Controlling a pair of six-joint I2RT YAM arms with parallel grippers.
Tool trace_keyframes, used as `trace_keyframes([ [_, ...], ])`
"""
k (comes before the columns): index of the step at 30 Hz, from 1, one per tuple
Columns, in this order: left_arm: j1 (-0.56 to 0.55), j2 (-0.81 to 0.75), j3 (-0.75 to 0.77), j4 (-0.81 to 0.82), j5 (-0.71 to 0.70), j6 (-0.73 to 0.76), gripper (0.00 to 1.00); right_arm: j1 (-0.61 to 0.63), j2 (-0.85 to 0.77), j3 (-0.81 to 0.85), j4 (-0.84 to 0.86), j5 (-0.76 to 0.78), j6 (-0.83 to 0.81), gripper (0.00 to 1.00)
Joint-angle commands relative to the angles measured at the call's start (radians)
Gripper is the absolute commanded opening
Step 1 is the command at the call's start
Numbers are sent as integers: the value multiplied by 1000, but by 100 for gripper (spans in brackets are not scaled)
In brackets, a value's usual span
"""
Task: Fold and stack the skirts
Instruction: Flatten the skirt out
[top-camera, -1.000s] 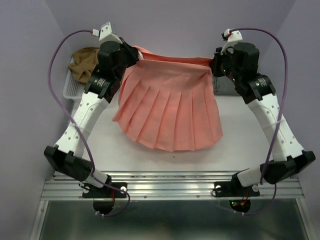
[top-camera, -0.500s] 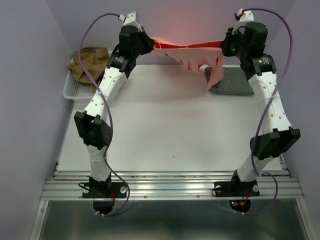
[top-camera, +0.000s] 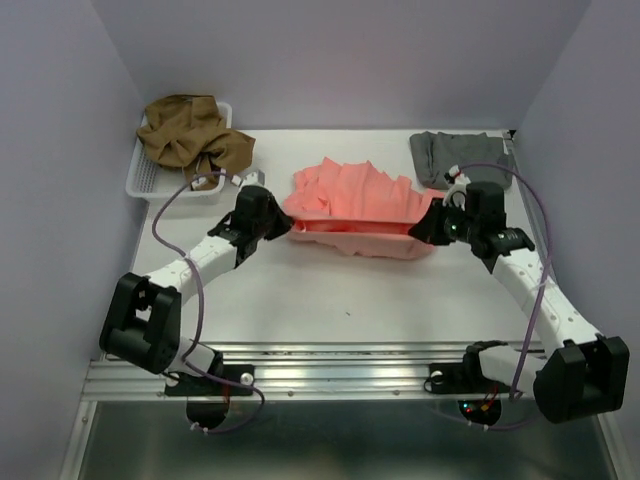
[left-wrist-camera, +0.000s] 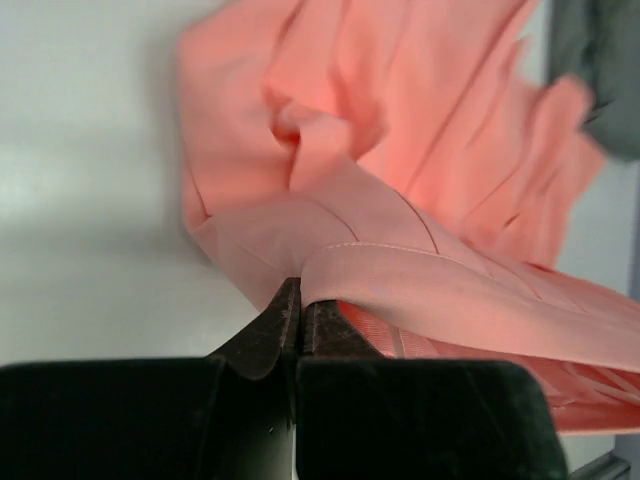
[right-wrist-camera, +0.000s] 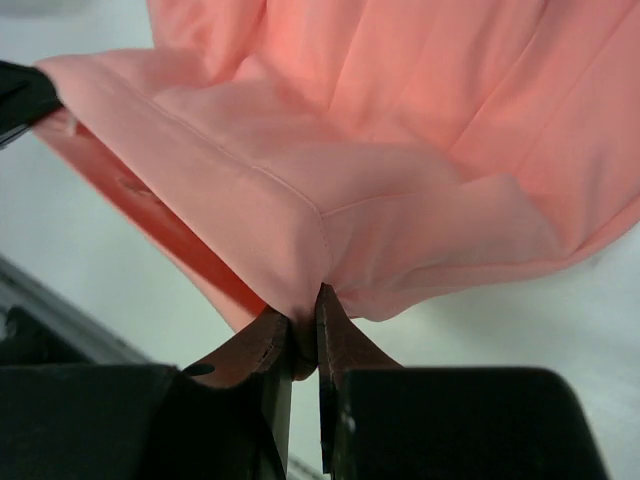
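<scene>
The salmon-pink skirt (top-camera: 355, 205) lies bunched on the white table (top-camera: 330, 290), its waistband stretched between both arms. My left gripper (top-camera: 288, 226) is shut on the waistband's left end, the cloth (left-wrist-camera: 400, 200) pinched between its black fingers (left-wrist-camera: 270, 335). At the right end my right gripper (top-camera: 424, 232) is shut on the other waistband corner (right-wrist-camera: 300, 230). A grey skirt (top-camera: 460, 157) lies folded at the back right. An olive-brown skirt (top-camera: 190, 135) is heaped in the basket at the back left.
A white plastic mesh basket (top-camera: 150, 178) stands at the back left against the wall. Purple walls close in the table on three sides. A metal rail (top-camera: 340, 370) runs along the near edge by the arm bases.
Both arms have swung down from high at the back and come forward. The pink skirt, held up and fanned out a second ago, now lies bunched on the table.
</scene>
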Motion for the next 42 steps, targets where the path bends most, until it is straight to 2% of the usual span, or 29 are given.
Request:
trace_keyframes([
  [1,-8,-175,-127,-64,-236,-90,0,-17,-256,-125,-108,-107,89,9],
  [5,-40,-333,-271,-130,-262,-137,0,-17,-348,-168,-279,-43,133,9],
  [9,-49,-383,-320,-149,-250,-156,0,-17,-379,-202,-310,-23,169,6],
  [13,-52,-345,-265,-147,-247,-150,0,-17,-352,-138,-201,148,195,4],
  [15,-54,-312,-157,-149,-271,-113,0,-17,-277,-83,-164,218,196,2],
  [16,-54,-294,-106,-149,-292,-102,0,-17,-244,-3,-135,256,201,1],
  [19,-51,-187,133,-141,-412,-27,0,-17,-99,118,-22,370,166,1],
  [22,-17,-9,424,-139,-455,83,0,-17,65,350,58,387,80,1],
  [23,4,45,501,-142,-428,108,0,-17,192,422,66,375,51,1],
  [24,56,158,684,-196,-355,115,0,-29,258,588,66,346,-13,1],
  [25,84,215,789,-223,-311,126,0,-41,321,679,61,345,-44,1],
  [26,106,326,1012,-294,-279,146,0,-50,434,768,58,295,-104,1],
  [27,130,381,1122,-331,-250,160,0,-73,489,956,31,289,-123,1],
  [28,138,425,1237,-360,-231,184,0,-86,538,1058,17,283,-152,1],
  [29,146,505,1431,-404,-172,227,0,-95,619,1149,8,255,-220,1],
  [31,178,539,1519,-373,-51,287,0,-109,671,1343,-11,217,-279,1],
  [33,198,515,1487,-307,79,266,0,-109,681,1393,-11,156,-308,1],
  [34,204,492,1440,-281,103,273,0,-109,667,1365,-6,113,-321,1],
  [36,206,395,1238,-219,103,284,0,-109,618,1258,17,5,-315,1],
  [37,204,360,1146,-193,97,280,0,-109,547,1088,53,-36,-324,1],
  [38,206,279,1055,-144,86,274,0,-109,502,986,80,-59,-331,1],
  [39,206,239,860,-101,86,267,0,-109,454,882,106,-69,-331,1],
  [40,204,198,755,-72,86,236,0,-109,358,779,161,-64,-334,1],
  [41,203,120,561,-8,103,217,0,-109,309,589,185,-57,-327,4],
  [42,198,81,468,26,111,192,0,-109,267,506,196,-49,-319,9],
])
